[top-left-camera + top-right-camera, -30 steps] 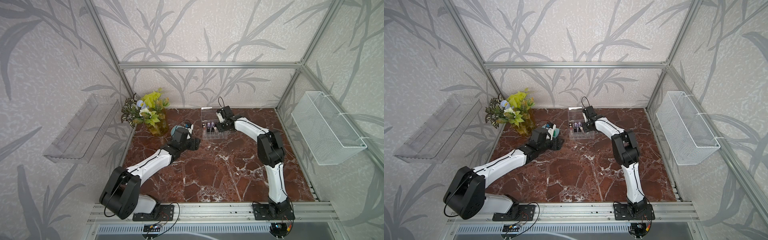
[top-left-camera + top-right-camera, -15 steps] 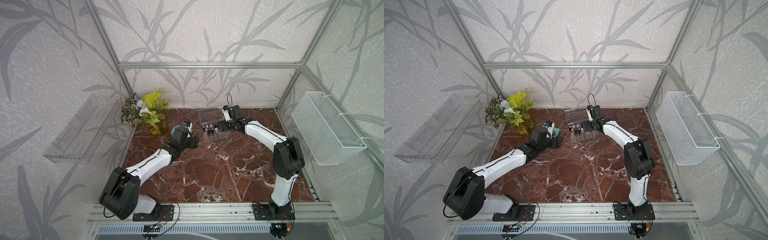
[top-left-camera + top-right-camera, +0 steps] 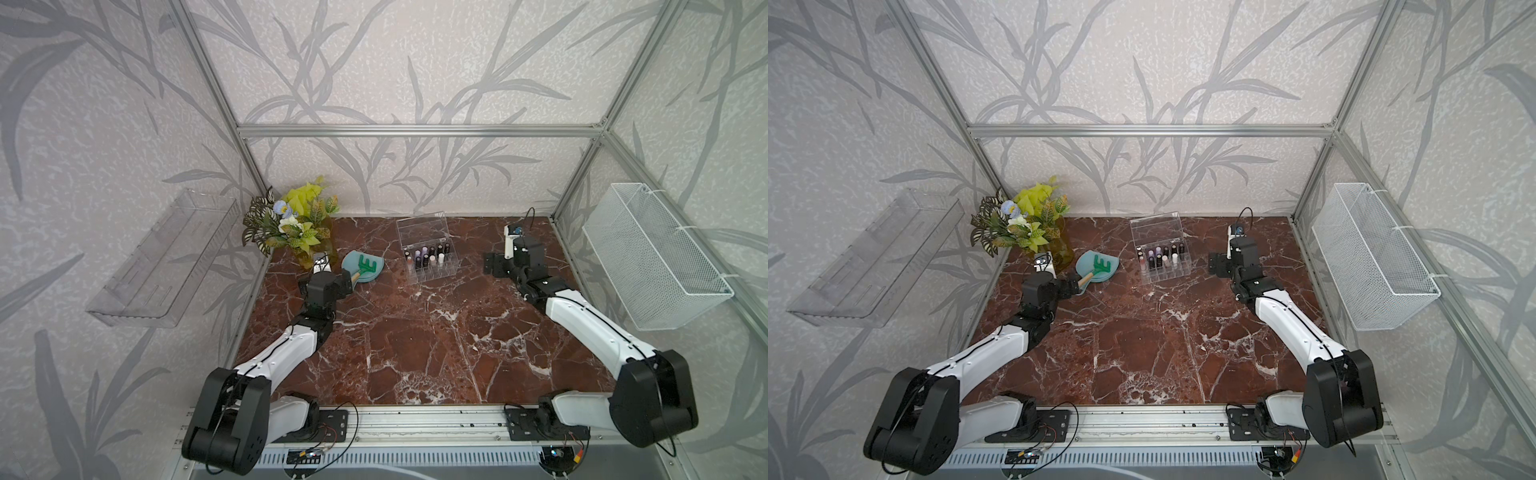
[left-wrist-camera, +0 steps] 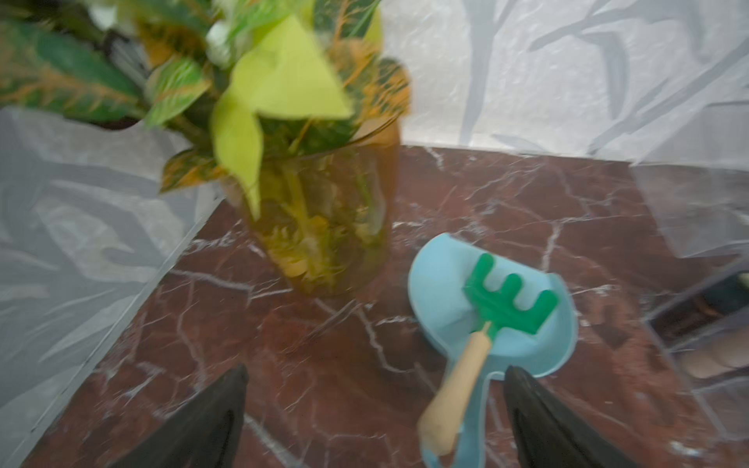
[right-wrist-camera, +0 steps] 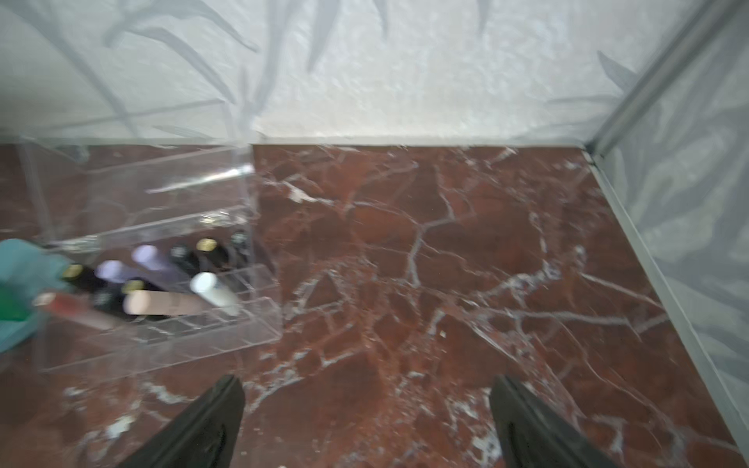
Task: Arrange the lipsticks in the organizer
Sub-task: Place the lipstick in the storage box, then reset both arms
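Now left claw (image 4: 377, 372) and right claw (image 5: 367, 381) gape empty, likely because lipsticks (image 3: 428, 257) already stand in the organizer (image 3: 436, 275) at twelve o'clock.

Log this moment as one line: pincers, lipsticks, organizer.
left pincer: open, empty, near rake | right pincer: open, empty, apart from organizer | lipsticks: in organizer cells | lid: open

The organizer (image 3: 434, 274) is a little clear acrylic box with a grid of square cells. It sits on the marble well to the right of the vase of plants (image 3: 293, 226), with its hinged lid flipped up at the back. The lipsticks (image 3: 426, 255) stand in the two rear rows. Most are black or dark brown, a couple are lilac, one is beige and one is white. The right wrist view (image 5: 162, 304) is blurry, but the colours match.
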### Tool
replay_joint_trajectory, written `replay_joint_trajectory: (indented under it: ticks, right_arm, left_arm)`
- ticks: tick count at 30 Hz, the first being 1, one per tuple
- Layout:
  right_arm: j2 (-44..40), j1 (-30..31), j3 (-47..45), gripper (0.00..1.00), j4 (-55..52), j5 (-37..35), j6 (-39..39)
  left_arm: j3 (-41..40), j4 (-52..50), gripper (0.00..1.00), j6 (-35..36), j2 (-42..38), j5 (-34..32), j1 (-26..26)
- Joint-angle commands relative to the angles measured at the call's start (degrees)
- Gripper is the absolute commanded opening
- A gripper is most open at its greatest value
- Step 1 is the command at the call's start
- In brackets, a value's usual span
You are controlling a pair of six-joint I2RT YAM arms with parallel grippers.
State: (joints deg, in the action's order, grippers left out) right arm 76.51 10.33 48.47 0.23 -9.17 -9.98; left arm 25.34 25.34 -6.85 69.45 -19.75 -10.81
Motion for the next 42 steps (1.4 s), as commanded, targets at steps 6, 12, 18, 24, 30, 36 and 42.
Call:
replay_joint_trajectory:
  ticks: [6, 12, 18, 24, 30, 36, 42]
  right_arm:
    - [5.1, -7.7, -12.4, 0.99, 28.4, 5.3, 2.7]
    - [5.6, -7.9, -14.8, 0.99, 33.4, 3.7, 4.2]
    - [2.0, -7.9, -17.5, 0.99, 31.9, 2.1, 4.8]
    - [1.9, -7.9, -18.7, 0.99, 32.1, 0.0, 7.5]
    - [7.6, -8.7, -23.6, 0.99, 43.4, 0.5, 7.3]
    - [13.9, -10.2, -29.5, 0.99, 59.2, 2.8, 6.6]
    - [14.1, -10.1, -28.6, 0.99, 58.1, 3.8, 7.2]
  left_arm:
    - [-9.7, 28.8, 1.00, 5.8, 4.2, -1.0, 4.6]
    - [-11.6, 43.6, 1.00, 6.7, 14.8, 2.1, 6.2]
    - [-10.1, 42.0, 1.00, 6.8, 17.0, 9.5, 8.4]
    - [-10.5, 42.5, 1.00, 6.9, 17.1, 10.3, 8.4]
    - [-10.5, 42.6, 1.00, 7.0, 17.1, 10.3, 8.4]
    - [-10.5, 42.6, 1.00, 7.0, 17.1, 10.2, 8.4]
    - [-10.5, 42.6, 1.00, 7.0, 17.1, 10.3, 8.4]
